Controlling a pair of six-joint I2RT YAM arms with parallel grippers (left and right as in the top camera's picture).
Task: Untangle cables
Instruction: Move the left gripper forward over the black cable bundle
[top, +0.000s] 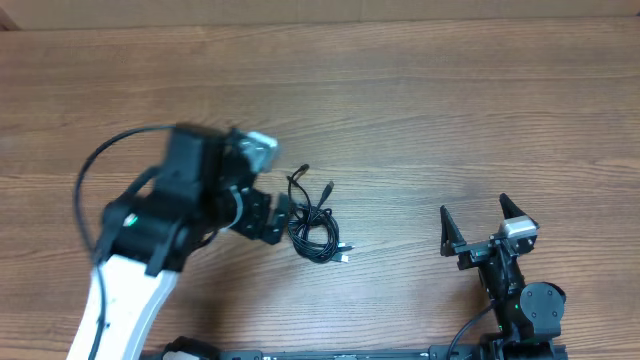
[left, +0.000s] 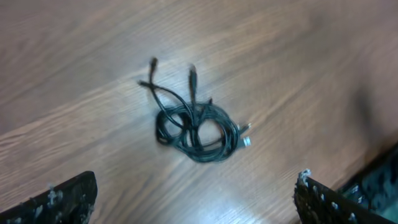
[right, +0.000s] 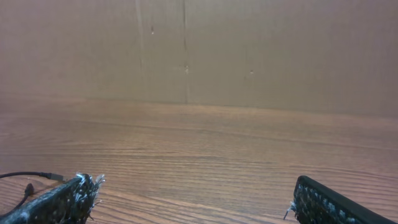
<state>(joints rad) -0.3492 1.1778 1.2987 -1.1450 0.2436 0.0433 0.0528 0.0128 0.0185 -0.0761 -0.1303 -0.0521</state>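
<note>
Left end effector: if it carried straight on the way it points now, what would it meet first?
Most likely the tangled cables, lying on the table just ahead of the open left end effector; depth is hard to judge.

Matt wood-grain table (top: 420, 90), black rubbery cables (left: 196, 127)

Overhead top-down; left wrist close above same cables (left: 198, 127); right wrist skims table (right: 217, 155).
</note>
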